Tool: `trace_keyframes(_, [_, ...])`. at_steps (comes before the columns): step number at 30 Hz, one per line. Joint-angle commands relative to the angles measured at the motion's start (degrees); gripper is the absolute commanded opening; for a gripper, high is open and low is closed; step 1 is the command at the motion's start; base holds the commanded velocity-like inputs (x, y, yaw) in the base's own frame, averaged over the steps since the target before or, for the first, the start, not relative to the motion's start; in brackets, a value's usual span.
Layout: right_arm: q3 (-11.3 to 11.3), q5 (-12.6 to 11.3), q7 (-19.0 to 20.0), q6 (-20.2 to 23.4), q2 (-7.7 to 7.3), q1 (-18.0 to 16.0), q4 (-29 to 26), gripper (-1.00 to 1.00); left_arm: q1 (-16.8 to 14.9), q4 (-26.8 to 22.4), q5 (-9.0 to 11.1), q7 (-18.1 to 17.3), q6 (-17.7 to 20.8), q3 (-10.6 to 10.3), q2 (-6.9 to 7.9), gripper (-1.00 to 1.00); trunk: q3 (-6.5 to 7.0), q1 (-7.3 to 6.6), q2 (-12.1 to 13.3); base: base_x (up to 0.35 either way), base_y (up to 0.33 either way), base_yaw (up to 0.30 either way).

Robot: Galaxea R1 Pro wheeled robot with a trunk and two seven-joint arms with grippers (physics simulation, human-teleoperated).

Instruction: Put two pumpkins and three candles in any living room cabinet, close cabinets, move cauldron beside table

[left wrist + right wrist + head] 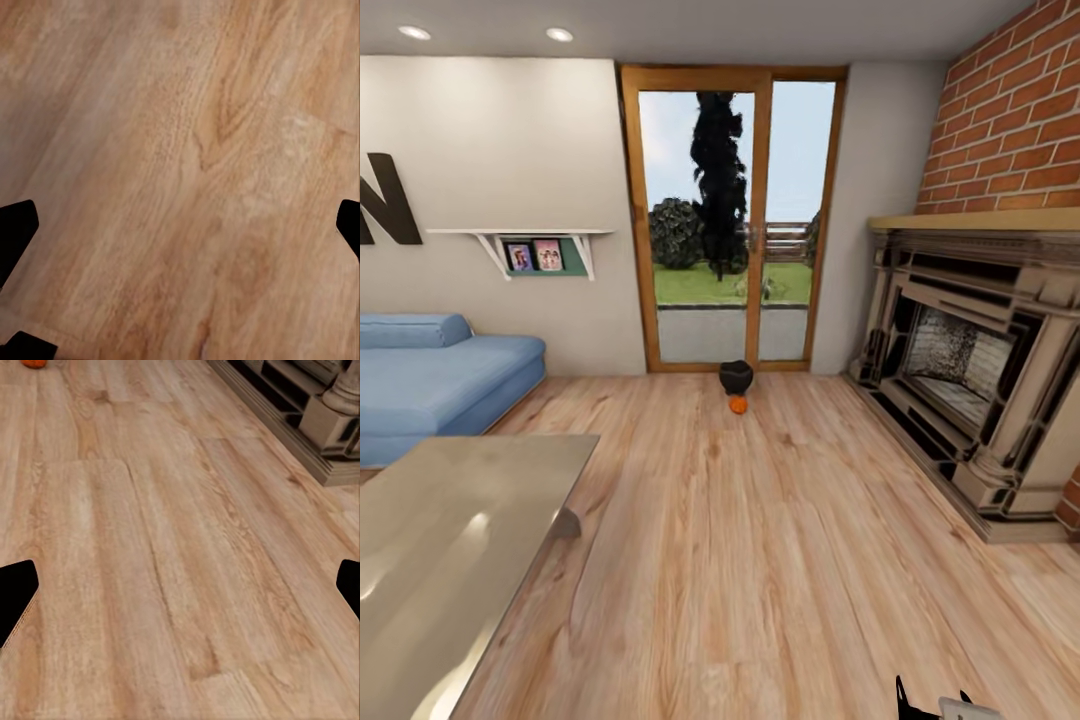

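The black cauldron (pixel 735 376) stands on the wooden floor in front of the glass door. One orange pumpkin (pixel 738 405) lies just in front of it, and the right wrist view catches the pumpkin (pixel 34 363) at its far edge. The glossy grey-beige table (pixel 450 560) is close by at the lower left. My right gripper (pixel 932 697) peeks in at the bottom edge; in its wrist view the right gripper (pixel 180 589) is open over bare floor. My left gripper (pixel 180 225) is open over floorboards too. The second pumpkin, the candles and the cabinet are out of view.
A blue sofa (pixel 430 380) sits at the left behind the table. A stone-coloured fireplace (pixel 970 380) lines the brick wall at the right, its base (pixel 330 420) seen from the right wrist. Wide wooden floor (pixel 760 560) runs from me to the cauldron.
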Motion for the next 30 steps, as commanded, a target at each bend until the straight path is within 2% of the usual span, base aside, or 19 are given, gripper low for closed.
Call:
trace_keyframes(1, [-0.3, 0.0, 0.2, -0.2, 0.00, -0.1, 0.1, 1.00, 0.0, 0.0, 0.2, 0.3, -0.1, -0.5, -0.02, 1.00, -0.06, 0.03, 0.0, 0.336, 0.058, 0.000])
trace_keyframes(21, [-0.2, 0.2, 0.3, -0.3, 0.00, -0.1, 0.1, 1.00, 0.0, 0.0, 0.2, 0.3, -0.1, -0.5, -0.02, 1.00, -0.06, 0.03, 0.0, 0.336, 0.007, -0.003])
trace_keyframes(30, [-0.2, 0.4, 0.3, -0.3, 0.00, -0.1, 0.2, 1.00, 0.0, 0.0, 0.2, 0.2, -0.1, -0.6, -0.02, 1.00, -0.06, 0.03, 0.0, 0.336, 0.000, -0.233])
